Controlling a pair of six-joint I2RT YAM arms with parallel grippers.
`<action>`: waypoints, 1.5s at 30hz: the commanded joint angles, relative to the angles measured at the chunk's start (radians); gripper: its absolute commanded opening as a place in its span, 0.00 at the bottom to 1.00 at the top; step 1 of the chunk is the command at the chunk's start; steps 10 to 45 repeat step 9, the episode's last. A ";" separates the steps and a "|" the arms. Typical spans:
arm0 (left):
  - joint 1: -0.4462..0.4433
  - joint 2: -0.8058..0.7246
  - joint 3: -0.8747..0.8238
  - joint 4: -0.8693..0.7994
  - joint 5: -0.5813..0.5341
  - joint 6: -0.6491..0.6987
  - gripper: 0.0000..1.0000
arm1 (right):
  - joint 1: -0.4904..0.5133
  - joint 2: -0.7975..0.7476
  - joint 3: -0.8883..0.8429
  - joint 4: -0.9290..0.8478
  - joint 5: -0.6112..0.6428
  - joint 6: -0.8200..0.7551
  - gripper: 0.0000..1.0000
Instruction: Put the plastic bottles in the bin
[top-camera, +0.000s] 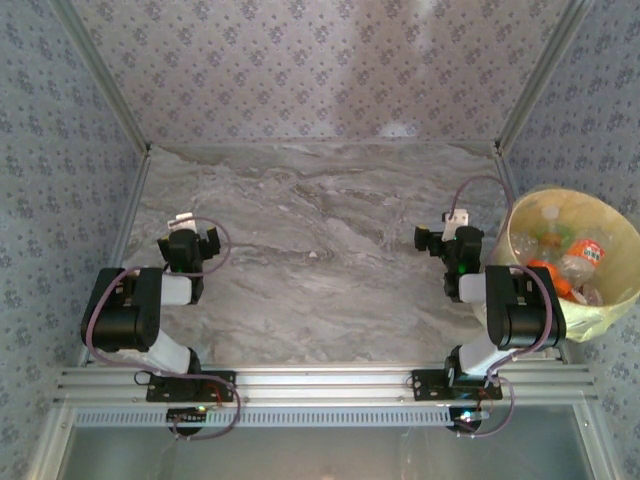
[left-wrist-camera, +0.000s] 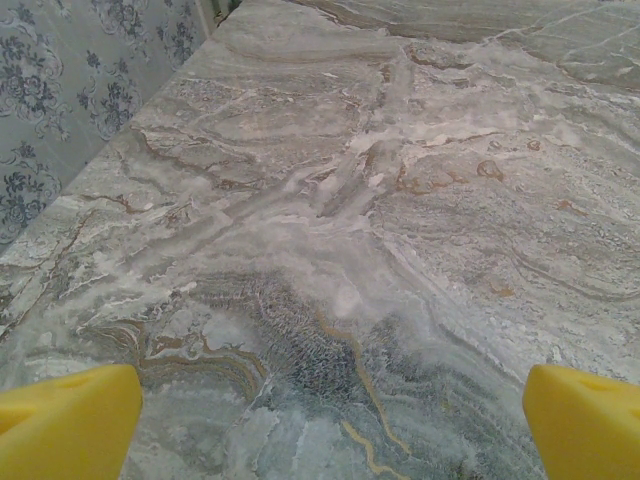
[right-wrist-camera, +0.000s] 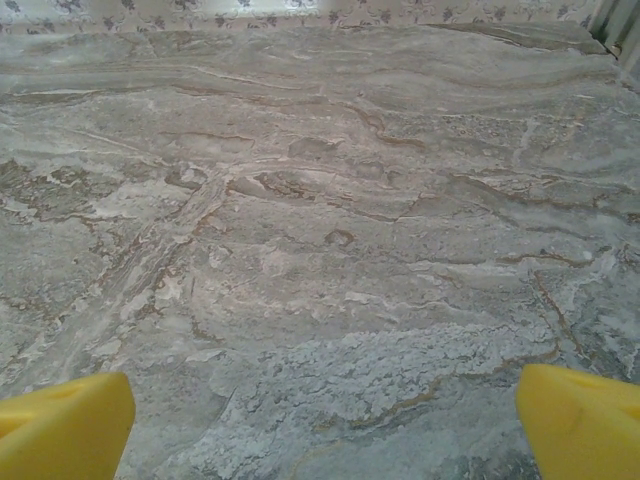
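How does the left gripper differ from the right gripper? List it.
Left gripper hangs at the left edge of the table, far from the bin; right gripper hangs beside the bin. Left gripper's camera catches the side wall; right gripper's, the back wall. Both are open and hold nothing.

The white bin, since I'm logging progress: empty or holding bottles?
Holding bottles: the round white bin with pale yellow liner has clear plastic bottles piled inside.

table (top-camera: 320, 250): grey marble top | walls (top-camera: 300, 60): blue floral paper | frame (top-camera: 320, 383): aluminium rails
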 joint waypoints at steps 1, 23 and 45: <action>0.003 -0.014 0.013 0.040 -0.010 0.010 0.98 | -0.006 -0.005 -0.002 0.012 0.019 0.031 1.00; 0.003 -0.015 0.013 0.040 -0.009 0.009 0.98 | -0.005 -0.005 -0.002 0.010 0.022 0.030 1.00; 0.003 -0.015 0.013 0.040 -0.009 0.009 0.98 | -0.005 -0.005 -0.002 0.010 0.022 0.030 1.00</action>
